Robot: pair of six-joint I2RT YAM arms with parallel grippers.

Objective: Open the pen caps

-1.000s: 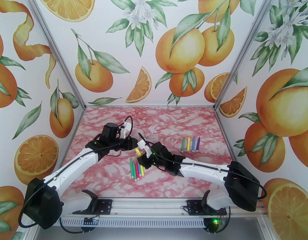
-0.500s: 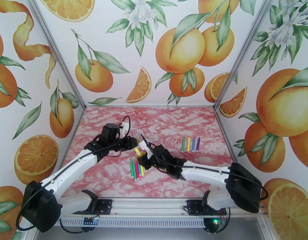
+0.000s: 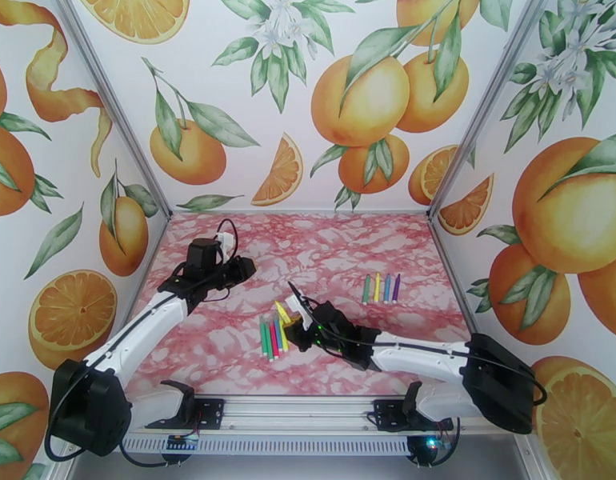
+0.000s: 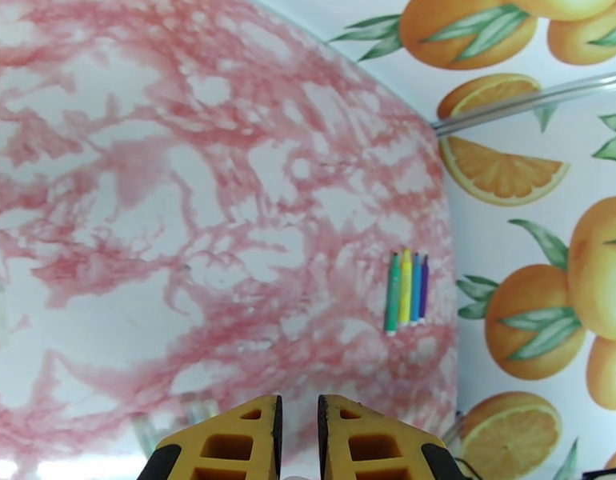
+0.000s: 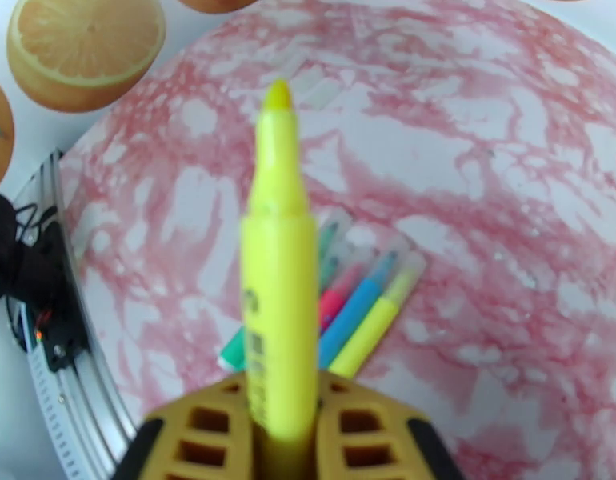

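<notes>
Top view: the left gripper [image 3: 244,270] hangs closed over the far left of the table [image 3: 348,234]. The right gripper [image 3: 290,322] pinches the yellow pen [image 3: 282,310] just above the near bundle [image 3: 273,338].

Left wrist: jaws nearly touching, whether on a cap I cannot tell. A row of 4 pens [image 4: 407,291] lies far right.

Right wrist: the pen's bare tip shows. The risk is that the thin pen slips and scatters the bundle crowding the spot below.

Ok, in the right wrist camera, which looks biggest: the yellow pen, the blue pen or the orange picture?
Largest: yellow pen, but it is nearest the camera, so its true size is unsure.
Next: orange picture.
Smallest: blue pen.
</notes>
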